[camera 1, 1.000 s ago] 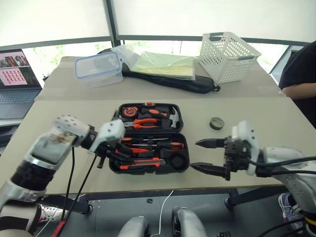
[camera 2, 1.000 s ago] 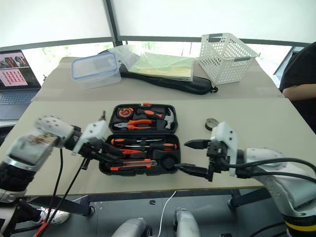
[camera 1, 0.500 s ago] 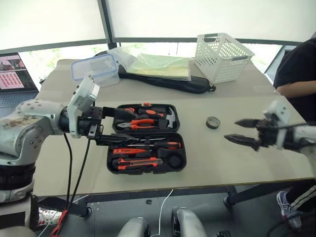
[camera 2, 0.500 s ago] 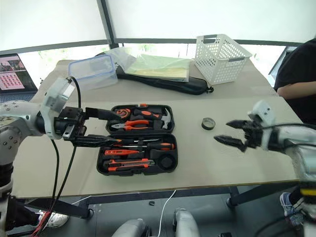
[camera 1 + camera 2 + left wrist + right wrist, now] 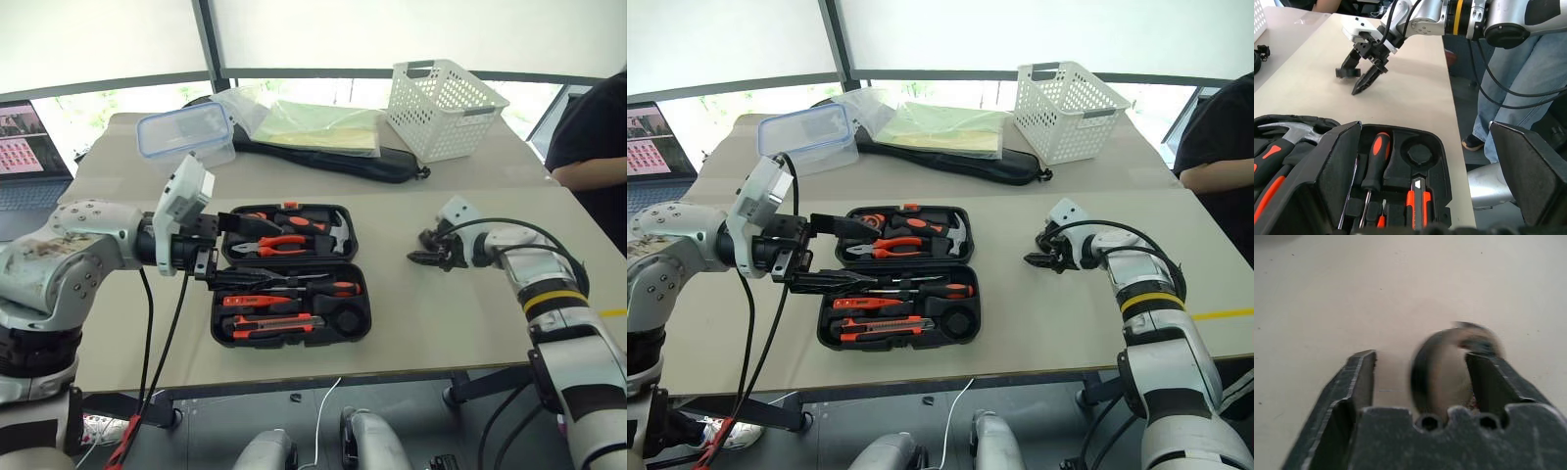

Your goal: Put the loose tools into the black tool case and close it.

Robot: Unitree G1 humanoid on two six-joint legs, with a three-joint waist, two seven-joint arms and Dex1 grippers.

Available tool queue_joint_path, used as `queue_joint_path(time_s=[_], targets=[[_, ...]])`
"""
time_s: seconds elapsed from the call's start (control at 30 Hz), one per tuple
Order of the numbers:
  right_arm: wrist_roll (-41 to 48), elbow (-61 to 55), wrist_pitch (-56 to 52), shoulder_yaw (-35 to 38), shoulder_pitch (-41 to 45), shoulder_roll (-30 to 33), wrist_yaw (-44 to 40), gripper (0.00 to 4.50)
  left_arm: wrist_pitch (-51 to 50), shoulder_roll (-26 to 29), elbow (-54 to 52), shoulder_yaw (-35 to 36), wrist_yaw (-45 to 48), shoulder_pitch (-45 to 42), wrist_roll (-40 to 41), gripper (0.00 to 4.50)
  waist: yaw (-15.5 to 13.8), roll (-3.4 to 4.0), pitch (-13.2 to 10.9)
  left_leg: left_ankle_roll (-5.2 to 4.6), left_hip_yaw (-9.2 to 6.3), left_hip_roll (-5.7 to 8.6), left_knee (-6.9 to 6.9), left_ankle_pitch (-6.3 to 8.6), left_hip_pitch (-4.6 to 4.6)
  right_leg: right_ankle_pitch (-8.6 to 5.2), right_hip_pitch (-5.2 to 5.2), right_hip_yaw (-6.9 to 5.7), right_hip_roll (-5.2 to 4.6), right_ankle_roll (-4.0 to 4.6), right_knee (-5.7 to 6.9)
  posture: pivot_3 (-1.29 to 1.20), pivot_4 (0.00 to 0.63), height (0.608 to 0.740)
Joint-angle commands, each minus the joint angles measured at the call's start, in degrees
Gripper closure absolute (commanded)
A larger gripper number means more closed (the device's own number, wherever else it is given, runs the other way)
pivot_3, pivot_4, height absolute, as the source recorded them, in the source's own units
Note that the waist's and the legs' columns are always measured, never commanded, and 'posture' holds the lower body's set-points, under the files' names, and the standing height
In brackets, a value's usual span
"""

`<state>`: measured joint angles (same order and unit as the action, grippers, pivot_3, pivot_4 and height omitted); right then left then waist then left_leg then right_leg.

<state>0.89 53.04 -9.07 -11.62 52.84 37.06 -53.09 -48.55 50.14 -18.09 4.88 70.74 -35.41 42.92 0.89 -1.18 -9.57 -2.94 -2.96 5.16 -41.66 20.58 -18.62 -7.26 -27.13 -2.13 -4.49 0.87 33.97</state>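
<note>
The black tool case point(image 5: 291, 276) lies open on the bench point(image 5: 460, 313), with two screwdrivers point(image 5: 312, 289) and the utility knife point(image 5: 274, 323) in its near half. At about three o'clock from the case, the right pincer point(image 5: 428, 250) straddles the small tape roll point(image 5: 1452, 367) on the bench, one finger point(image 5: 1493, 382) touching it, the jaws not yet clamped. The left pincer point(image 5: 240, 253) hovers at the case's nine o'clock side, fingers wide apart, holding nothing.
</note>
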Motion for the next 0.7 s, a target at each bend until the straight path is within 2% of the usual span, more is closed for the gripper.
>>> queue_joint_path(time_s=[0.03, 0.17, 0.2, 0.3, 0.4, 0.43, 0.53, 0.7], targets=[[-0.9, 1.7, 3.0, 1.8, 1.3, -0.2, 0.0, 2.70, 2.1, 1.2, -1.5, 0.7, -0.1, 0.9, -0.3, 0.00, 0.1, 0.00, 0.0, 0.01, 0.01, 0.00, 0.00, -0.01, 0.02, 0.00, 0.00, 0.02, 0.00, 0.01, 0.01, 0.00, 0.150, 0.740], [0.0, -0.9, 3.4, 3.0, 0.9, 0.5, -2.6, 4.20, 3.2, 1.6, -1.9, 0.1, 0.3, 1.4, -0.5, 0.00, 0.1, 0.01, 0.0, 0.03, 0.00, -0.01, 0.00, -0.02, 0.03, 0.01, 0.00, 0.06, 0.01, 0.02, 0.02, 0.00, 0.150, 0.740], [0.9, -3.2, 2.5, 3.5, 0.3, 0.9, -4.2, 4.42, 3.4, 1.6, -1.8, -0.1, 0.3, 1.5, -0.6, 0.00, 0.1, 0.01, 0.0, 0.03, 0.00, -0.01, 0.00, -0.02, 0.02, 0.01, 0.00, 0.06, 0.01, 0.02, 0.02, 0.00, 0.150, 0.740], [7.2, -17.4, -6.1, 5.5, -2.9, 1.7, -11.5, 4.47, 4.0, 2.0, -1.6, -0.7, 0.8, 1.5, -0.9, 0.00, 0.1, 0.04, 0.0, 0.03, -0.01, -0.01, 0.02, -0.02, 0.00, 0.01, -0.01, 0.05, 0.01, 0.02, 0.01, 0.00, 0.150, 0.740], [21.8, -48.2, -21.8, 4.6, -11.8, 5.3, -21.9, 4.47, 5.3, 3.6, -2.3, -2.3, 3.1, 3.2, -2.0, 0.00, -0.1, 0.10, -0.1, 0.02, -0.10, -0.06, 0.02, -0.01, -0.09, 0.01, -0.06, 0.01, 0.03, 0.01, 0.03, 0.00, 0.150, 0.740], [24.4, -54.6, -24.9, 4.4, -13.8, 6.3, -23.1, 4.47, 5.7, 4.0, -2.5, -2.6, 3.7, 3.8, -2.2, 0.00, -0.1, 0.11, -0.1, 0.02, -0.16, -0.08, 0.05, -0.01, -0.15, 0.01, -0.10, -0.02, 0.05, 0.01, 0.03, 0.00, 0.150, 0.740], [20.6, -65.1, -24.5, 0.7, -17.9, 6.1, -18.5, 4.47, 8.1, 5.5, -3.2, -4.1, 5.7, 5.6, -3.9, 0.00, -0.1, 0.17, 0.0, 0.04, -0.23, -0.12, 0.04, 0.03, -0.23, 0.01, -0.14, -0.10, 0.10, 0.01, 0.05, 0.00, 0.150, 0.740], [18.8, -72.5, -27.0, -3.6, -20.8, 3.5, -13.1, 4.47, 11.0, 5.9, -4.1, -5.8, 6.4, 7.2, -6.2, 0.00, -0.6, 0.16, 0.0, 0.00, -0.15, 0.02, -0.10, 0.04, -0.22, 0.02, -0.11, -0.04, 0.05, -0.03, 0.02, 0.00, 0.150, 0.740]])
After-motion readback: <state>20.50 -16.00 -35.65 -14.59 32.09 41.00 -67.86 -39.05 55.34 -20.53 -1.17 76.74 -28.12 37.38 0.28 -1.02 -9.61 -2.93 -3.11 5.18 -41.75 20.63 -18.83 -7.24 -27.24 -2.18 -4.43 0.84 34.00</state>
